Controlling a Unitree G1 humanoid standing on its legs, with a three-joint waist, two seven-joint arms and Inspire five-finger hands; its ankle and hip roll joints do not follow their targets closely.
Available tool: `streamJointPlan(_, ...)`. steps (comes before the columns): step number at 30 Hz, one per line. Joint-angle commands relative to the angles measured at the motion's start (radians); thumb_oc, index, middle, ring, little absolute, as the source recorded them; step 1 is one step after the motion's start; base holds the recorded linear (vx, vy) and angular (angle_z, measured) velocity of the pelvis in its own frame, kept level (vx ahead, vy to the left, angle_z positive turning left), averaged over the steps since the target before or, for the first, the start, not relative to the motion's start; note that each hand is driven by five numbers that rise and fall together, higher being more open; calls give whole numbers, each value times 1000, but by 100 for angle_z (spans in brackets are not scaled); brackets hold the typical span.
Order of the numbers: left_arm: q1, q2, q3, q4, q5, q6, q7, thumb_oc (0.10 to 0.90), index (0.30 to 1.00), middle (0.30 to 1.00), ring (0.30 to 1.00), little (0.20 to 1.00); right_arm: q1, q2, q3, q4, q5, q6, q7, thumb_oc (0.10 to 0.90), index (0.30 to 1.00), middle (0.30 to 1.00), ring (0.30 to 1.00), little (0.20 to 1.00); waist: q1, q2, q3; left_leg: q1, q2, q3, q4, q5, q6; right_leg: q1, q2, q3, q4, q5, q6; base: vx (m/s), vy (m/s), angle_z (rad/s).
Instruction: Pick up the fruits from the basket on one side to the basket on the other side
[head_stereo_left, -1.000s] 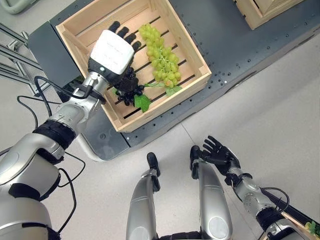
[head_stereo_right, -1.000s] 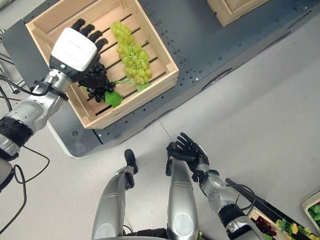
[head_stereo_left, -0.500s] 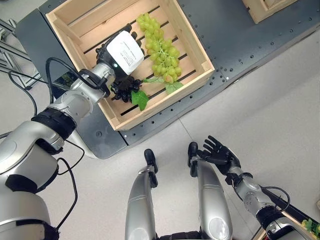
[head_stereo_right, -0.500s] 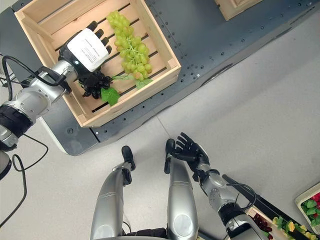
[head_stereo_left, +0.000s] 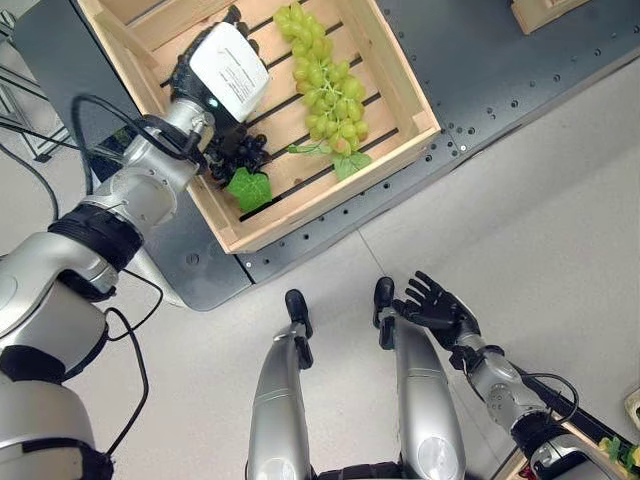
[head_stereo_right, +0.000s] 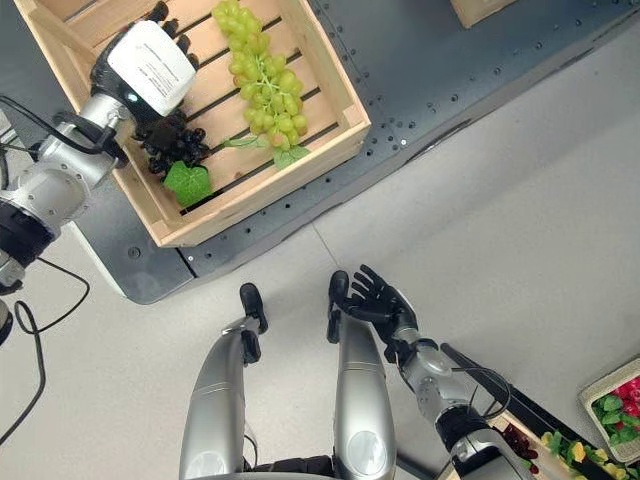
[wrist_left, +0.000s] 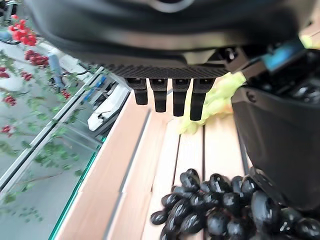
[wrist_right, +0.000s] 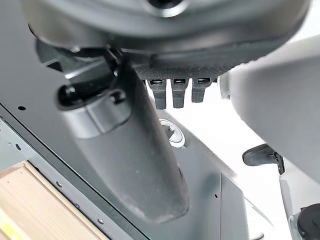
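A wooden crate (head_stereo_left: 300, 208) on the dark table holds a long bunch of green grapes (head_stereo_left: 325, 90) and a smaller bunch of dark grapes (head_stereo_left: 240, 152) with a green leaf (head_stereo_left: 248, 188). My left hand (head_stereo_left: 225, 80) hovers inside the crate just above the dark grapes (wrist_left: 215, 205), which lie on the slats below its palm. Its fingers (wrist_left: 167, 95) are straight and hold nothing. My right hand (head_stereo_left: 435, 308) hangs low over the floor, far from the crate, with its fingers spread and empty.
A second wooden crate (head_stereo_right: 480, 8) stands farther right on the dark table (head_stereo_left: 480, 70). A tray of mixed fruit (head_stereo_right: 612, 408) lies on the floor at the lower right. Pale floor stretches between the table and the tray.
The crate and table have shifted slightly in the view. My left hand has turned a little but stays over the dark grapes. The right hand has held its pose.
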Motion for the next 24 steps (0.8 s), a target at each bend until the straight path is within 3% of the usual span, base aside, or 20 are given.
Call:
streamJointPlan(1, -121, 135, 112, -7, -174, 168, 171, 800, 900, 900, 900, 900, 55, -9, -43, -89, 54, -39, 46, 800, 900, 900, 900, 900, 16, 1, -13, 32, -22, 50, 27, -86, 40, 62, 12, 42, -80, 44, 36, 33, -8, 3)
streamJointPlan(9, -64, 119, 246, 26, -450, 116, 457, 800, 900, 900, 900, 900, 67, 9, -42, -97, 40, -34, 26, 800, 900, 900, 900, 900, 23, 4, -13, 41, -28, 46, 24, -87, 45, 66, 14, 43, -70, 37, 31, 13, -7, 2)
streamJointPlan(12, -40, 97, 305, 56, -546, 73, 508, 800, 900, 900, 900, 900, 67, 14, -41, -98, 33, -26, 19, 800, 900, 900, 900, 900, 22, 4, -13, 45, -29, 44, 27, -91, 45, 67, 15, 45, -60, 30, 29, 0, 0, 0)
streamJointPlan(14, -33, 89, 323, 64, -544, 58, 501, 800, 900, 900, 900, 900, 66, 16, -41, -96, 32, -24, 20, 800, 900, 900, 900, 900, 22, 3, -13, 48, -29, 44, 27, -91, 44, 69, 16, 45, -58, 28, 28, 0, 0, 0)
streamJointPlan(17, -38, 81, 314, 84, -379, 22, 427, 800, 900, 900, 900, 900, 63, 17, -43, -91, 26, -19, 25, 800, 900, 900, 900, 900, 17, 3, -13, 50, -29, 47, 28, -93, 43, 72, 18, 46, -60, 27, 27, 0, 0, 0)
streamJointPlan(18, -62, 94, 254, 67, -250, 0, 340, 800, 900, 900, 900, 900, 60, 11, -44, -83, 29, -19, 34, 800, 900, 900, 900, 900, 12, 5, -13, 50, -28, 52, 28, -94, 43, 70, 18, 46, -61, 29, 28, 0, 0, 0)
streamJointPlan(21, -78, 105, 210, 39, -269, 3, 299, 800, 900, 900, 900, 900, 60, 5, -45, -78, 34, -22, 41, 800, 900, 900, 900, 900, 10, 7, -13, 49, -28, 53, 28, -95, 44, 67, 17, 48, -62, 31, 29, 0, 0, 0)
streamJointPlan(24, -86, 116, 160, 29, -153, -80, 227, 800, 900, 900, 900, 900, 65, 0, -58, -57, 33, -29, 67, 800, 900, 900, 900, 900, 8, 12, -13, 43, -28, 57, 32, -99, 47, 59, 15, 50, -60, 33, 33, 0, 0, 0)
